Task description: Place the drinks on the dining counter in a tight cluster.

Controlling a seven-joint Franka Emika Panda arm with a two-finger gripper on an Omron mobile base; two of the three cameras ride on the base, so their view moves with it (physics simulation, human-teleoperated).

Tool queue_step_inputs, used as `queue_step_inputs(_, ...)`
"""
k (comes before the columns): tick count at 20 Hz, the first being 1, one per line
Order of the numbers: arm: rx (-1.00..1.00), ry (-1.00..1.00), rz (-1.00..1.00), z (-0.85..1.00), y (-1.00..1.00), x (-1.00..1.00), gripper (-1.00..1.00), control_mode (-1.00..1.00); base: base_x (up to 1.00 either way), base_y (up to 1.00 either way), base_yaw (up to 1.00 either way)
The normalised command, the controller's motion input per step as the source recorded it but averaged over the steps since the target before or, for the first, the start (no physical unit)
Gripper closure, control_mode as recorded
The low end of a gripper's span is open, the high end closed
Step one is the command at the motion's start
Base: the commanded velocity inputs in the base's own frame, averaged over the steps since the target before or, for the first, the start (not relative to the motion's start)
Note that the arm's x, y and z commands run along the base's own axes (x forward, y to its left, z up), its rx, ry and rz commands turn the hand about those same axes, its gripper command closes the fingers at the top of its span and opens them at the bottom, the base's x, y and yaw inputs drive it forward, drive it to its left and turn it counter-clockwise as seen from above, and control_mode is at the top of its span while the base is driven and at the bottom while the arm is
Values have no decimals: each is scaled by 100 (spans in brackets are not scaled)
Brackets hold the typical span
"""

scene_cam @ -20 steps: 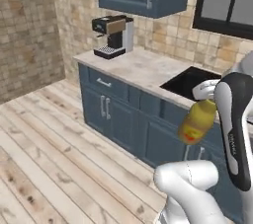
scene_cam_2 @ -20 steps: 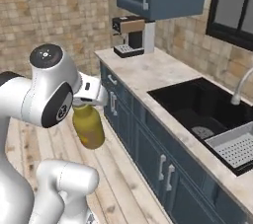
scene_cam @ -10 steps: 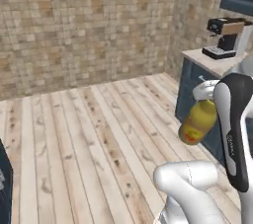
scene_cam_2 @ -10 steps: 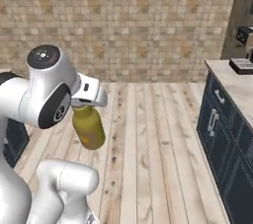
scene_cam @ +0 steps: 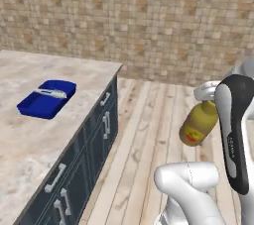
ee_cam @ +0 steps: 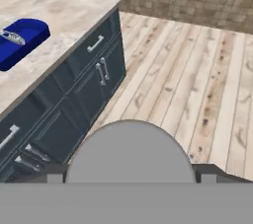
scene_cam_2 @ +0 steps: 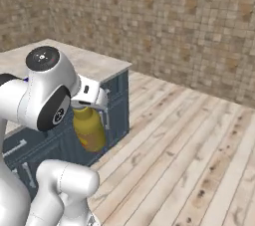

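A mustard-yellow bottle (scene_cam: 198,125) with a yellow-red label hangs in the air from my gripper (scene_cam: 207,101), which is shut on its neck. From the right base view the same bottle (scene_cam_2: 88,129) hangs below the hand, in front of the dark blue cabinets. Its grey cap (ee_cam: 129,154) sits between the two fingertips (ee_cam: 217,171) in the hand view. The dining counter (scene_cam: 34,140), beige marble over a dark blue base, lies to the left, and the bottle is over the wooden floor beside it. The other drinks are out of view.
A blue tray (scene_cam: 47,98) sits on the dining counter with a small pale item in it, too small to identify; it also appears in the hand view (ee_cam: 20,40). Wooden floor (scene_cam_2: 189,135) stretches to a tan tiled wall (scene_cam: 149,21).
The base has turned: the sink counter and coffee machine have left the views and the dining counter has come in. The bottle stays in the gripper, unchanged relative to the arm.
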Motion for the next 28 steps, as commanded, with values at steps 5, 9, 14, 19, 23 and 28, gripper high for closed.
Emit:
queue_step_inputs(5, 0, 0, 0, 0, 0, 0, 100, 100, 0, 45, 95)
queue_step_inputs(9, 0, 0, 0, 0, 0, 0, 100, 100, 0, 49, 93)
queue_step_inputs(14, 0, 0, 0, 0, 0, 0, 100, 100, 8, 29, 75)
queue_step_inputs(19, 0, 0, 0, 0, 0, 0, 100, 100, 13, -40, 20)
queue_step_inputs(23, 0, 0, 0, 0, 0, 0, 100, 100, 25, -45, 2)
queue_step_inputs(28, 0, 0, 0, 0, 0, 0, 100, 100, 87, -100, 22)
